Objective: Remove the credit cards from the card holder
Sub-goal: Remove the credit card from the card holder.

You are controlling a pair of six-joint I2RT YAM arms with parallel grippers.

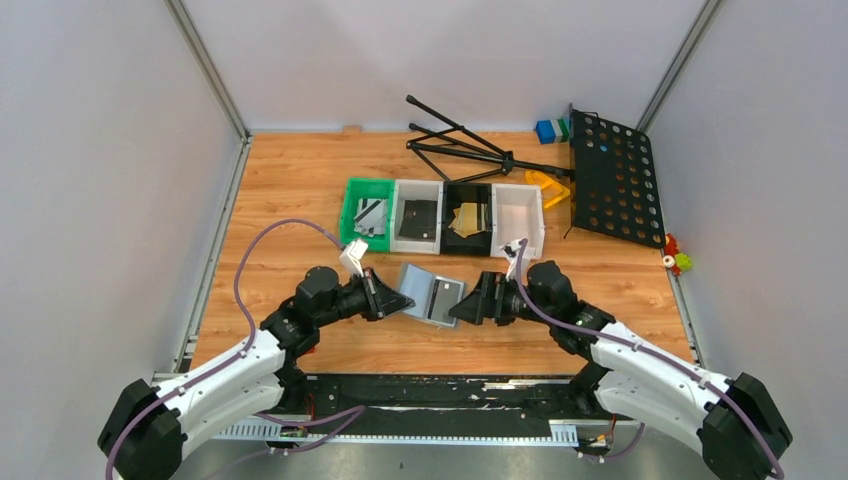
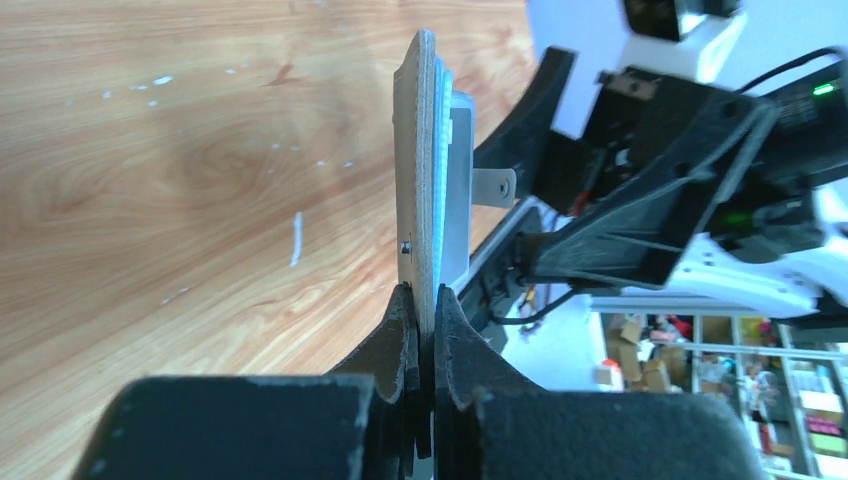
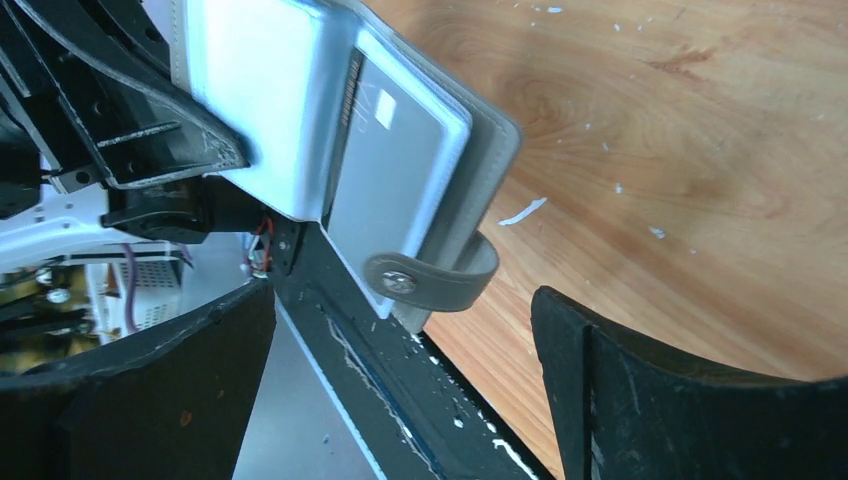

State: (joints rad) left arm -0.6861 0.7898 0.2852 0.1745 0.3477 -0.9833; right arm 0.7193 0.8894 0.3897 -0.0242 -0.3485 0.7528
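The grey card holder (image 1: 430, 292) hangs open just above the table, between both arms. My left gripper (image 1: 393, 300) is shut on its left edge; in the left wrist view the card holder (image 2: 430, 150) stands edge-on in the left gripper (image 2: 425, 300). My right gripper (image 1: 462, 308) is open at the holder's right side. In the right wrist view the right gripper (image 3: 402, 296) frames the snap tab (image 3: 432, 280) without touching it. A silvery-grey credit card (image 3: 390, 180) sits in the card holder's (image 3: 250, 90) clear sleeve. A silvery card (image 1: 372, 215), a black card (image 1: 418, 218) and a gold card (image 1: 468, 220) lie in the trays.
A row of trays, green (image 1: 350, 205), white (image 1: 402, 200), black (image 1: 449, 200) and white (image 1: 520, 215), stands behind the holder. Further back lie a black perforated music stand (image 1: 615, 180) with tripod legs (image 1: 465, 150), blue and green blocks (image 1: 550, 130) and a yellow piece (image 1: 548, 185).
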